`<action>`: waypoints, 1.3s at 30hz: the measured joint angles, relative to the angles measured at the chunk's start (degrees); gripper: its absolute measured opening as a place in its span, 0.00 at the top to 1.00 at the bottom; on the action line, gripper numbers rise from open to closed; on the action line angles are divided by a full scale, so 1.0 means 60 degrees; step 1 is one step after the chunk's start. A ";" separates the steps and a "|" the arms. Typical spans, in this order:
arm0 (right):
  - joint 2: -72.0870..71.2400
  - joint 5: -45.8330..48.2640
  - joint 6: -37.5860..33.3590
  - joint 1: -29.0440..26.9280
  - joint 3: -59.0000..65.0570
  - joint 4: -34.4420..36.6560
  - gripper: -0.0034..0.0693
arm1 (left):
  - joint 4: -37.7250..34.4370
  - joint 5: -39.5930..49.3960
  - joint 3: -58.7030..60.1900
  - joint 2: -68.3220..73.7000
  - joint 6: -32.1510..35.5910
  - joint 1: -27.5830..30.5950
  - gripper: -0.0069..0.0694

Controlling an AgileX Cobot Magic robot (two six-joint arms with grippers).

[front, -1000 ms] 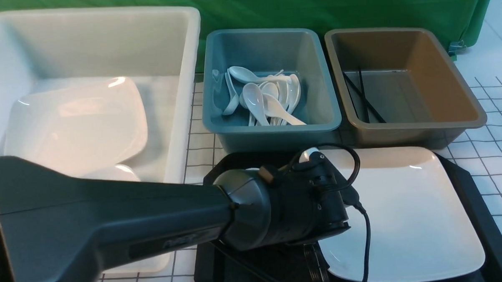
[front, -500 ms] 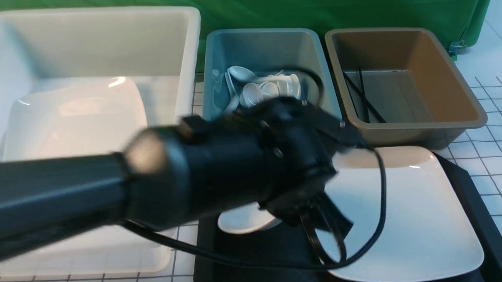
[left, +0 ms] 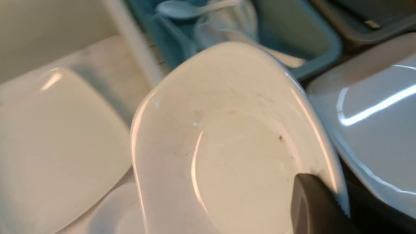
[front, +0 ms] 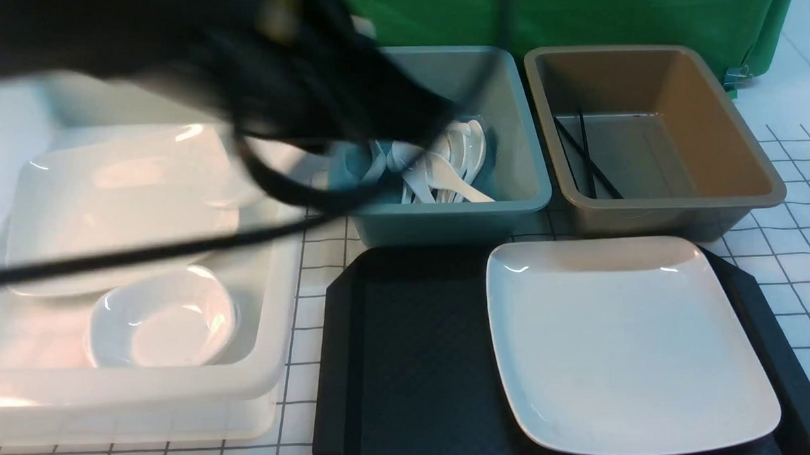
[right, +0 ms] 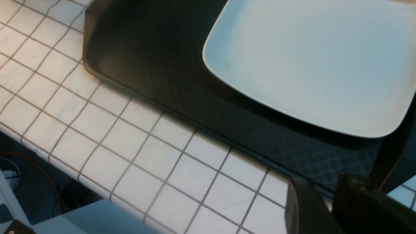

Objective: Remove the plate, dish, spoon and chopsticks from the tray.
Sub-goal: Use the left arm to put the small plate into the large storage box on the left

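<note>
Dish (left: 227,139) — now off tray (front: 410,362), in left tool (left: 320,193)

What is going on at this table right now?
The left arm's fingers are shut on the rim of the small dish, held up by the white tub. Only the plate lies on the tray. Spoons sit in the blue bin, chopsticks in the brown bin.

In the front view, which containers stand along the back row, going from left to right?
Large white plastic tub → blue-grey rectangular plastic bin → brown rectangular plastic bin.
</note>
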 joint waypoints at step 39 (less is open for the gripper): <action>0.0000 -0.0513 0.0080 0.0000 0.0002 0.0000 0.65 | -0.2669 -0.2529 0.2990 0.3040 0.0872 0.4773 0.86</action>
